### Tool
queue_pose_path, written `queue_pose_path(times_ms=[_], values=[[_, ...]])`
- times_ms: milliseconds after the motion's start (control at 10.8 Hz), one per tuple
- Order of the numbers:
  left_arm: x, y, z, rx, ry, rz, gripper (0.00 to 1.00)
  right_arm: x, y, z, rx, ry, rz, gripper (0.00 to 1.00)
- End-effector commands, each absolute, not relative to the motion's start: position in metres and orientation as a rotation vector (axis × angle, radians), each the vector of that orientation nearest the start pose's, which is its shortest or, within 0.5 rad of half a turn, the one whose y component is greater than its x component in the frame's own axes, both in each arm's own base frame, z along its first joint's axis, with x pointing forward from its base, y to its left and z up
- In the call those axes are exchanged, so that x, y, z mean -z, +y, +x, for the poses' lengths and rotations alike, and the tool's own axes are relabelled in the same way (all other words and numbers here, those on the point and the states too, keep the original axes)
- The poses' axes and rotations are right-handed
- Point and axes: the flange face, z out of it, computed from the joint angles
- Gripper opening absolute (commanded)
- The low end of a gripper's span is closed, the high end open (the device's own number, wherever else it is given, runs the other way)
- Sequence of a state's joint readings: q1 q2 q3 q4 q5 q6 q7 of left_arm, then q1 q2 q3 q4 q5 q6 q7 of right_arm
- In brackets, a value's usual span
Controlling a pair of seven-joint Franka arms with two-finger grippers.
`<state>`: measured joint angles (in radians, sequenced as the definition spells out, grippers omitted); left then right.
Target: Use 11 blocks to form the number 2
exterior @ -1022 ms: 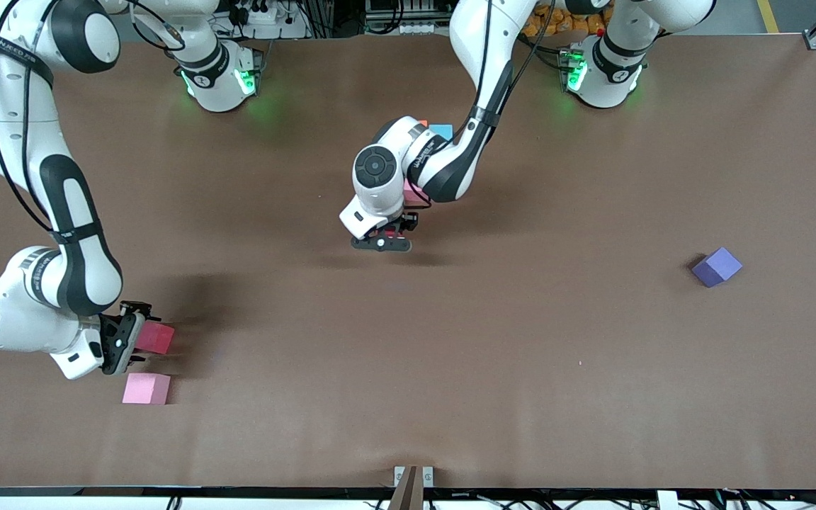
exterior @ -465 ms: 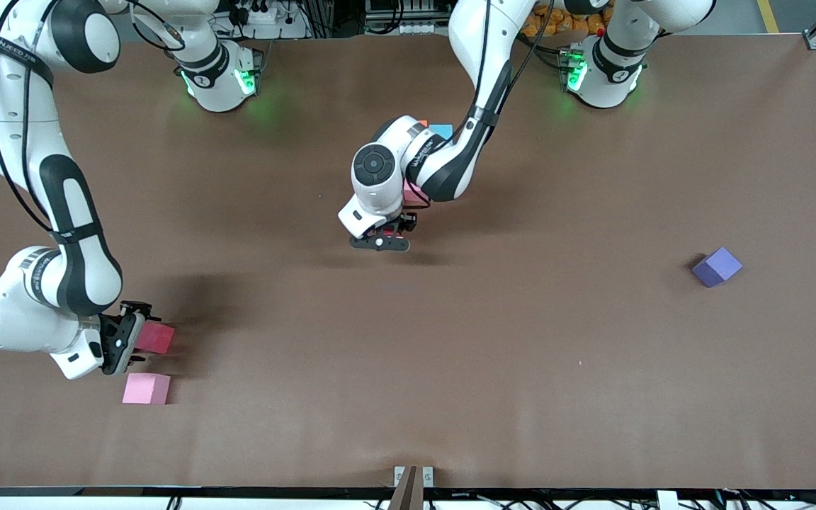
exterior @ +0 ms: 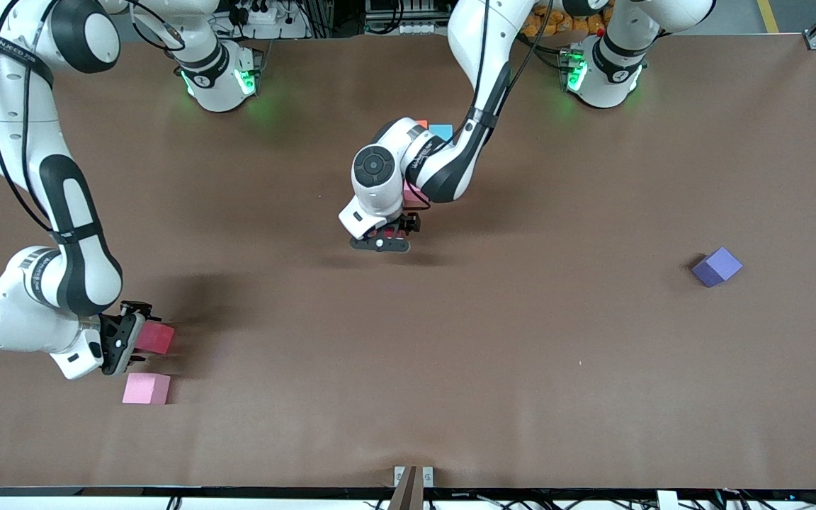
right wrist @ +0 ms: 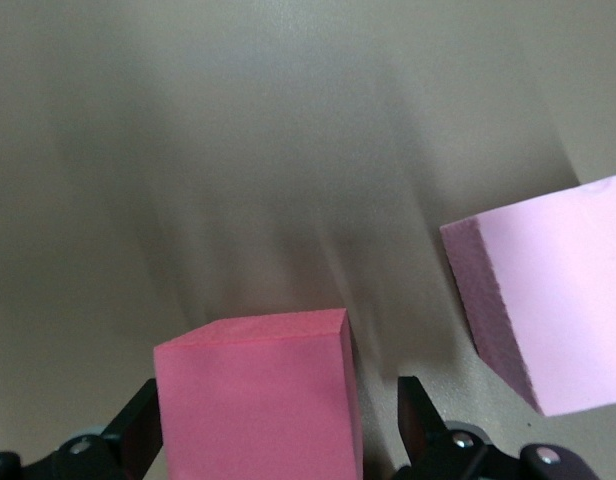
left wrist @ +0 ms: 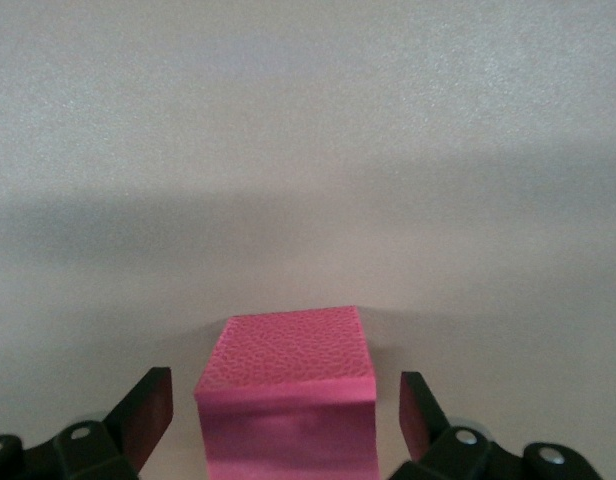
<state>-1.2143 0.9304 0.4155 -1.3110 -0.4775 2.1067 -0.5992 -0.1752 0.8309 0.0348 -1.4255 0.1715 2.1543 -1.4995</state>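
A light pink block (exterior: 146,389) lies nearest the desk's (exterior: 521,397) front edge, at the right arm's end. Just beside it, the right tool (exterior: 127,338) is spread around a red block (exterior: 156,338). A purple block (exterior: 717,267) sits toward the left arm's end. Mid-desk, the left tool (exterior: 382,239) is spread around a pink block (left wrist: 288,400); orange (exterior: 422,124) and blue (exterior: 441,131) blocks peek out past the arm.

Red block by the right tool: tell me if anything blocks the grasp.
Nothing visible does. The right tool has its open fingers on either side of the red block, with gaps showing. The light pink block lies close beside it, nearer the front camera, apart from the red one.
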Motion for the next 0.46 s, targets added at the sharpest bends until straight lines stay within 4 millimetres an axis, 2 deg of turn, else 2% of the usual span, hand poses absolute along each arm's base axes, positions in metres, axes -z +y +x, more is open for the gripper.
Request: queue_pose_path(times_ms=[0,279,372], values=[[-0.211,-0.595,0.443,-0.080,0.148,-3.154,1.00,-0.193,-0.100,0.711,0.088,-1.695,-2.402,1.00],[-0.258,-0.592,0.452,-0.048,0.129,-3.198,1.00,-0.193,-0.099,0.711,0.088,-1.688,-2.408,1.00],[-0.275,-0.585,0.461,-0.022,0.113,-3.203,1.00,-0.193,-0.099,0.711,0.087,-1.689,-2.408,0.90]])
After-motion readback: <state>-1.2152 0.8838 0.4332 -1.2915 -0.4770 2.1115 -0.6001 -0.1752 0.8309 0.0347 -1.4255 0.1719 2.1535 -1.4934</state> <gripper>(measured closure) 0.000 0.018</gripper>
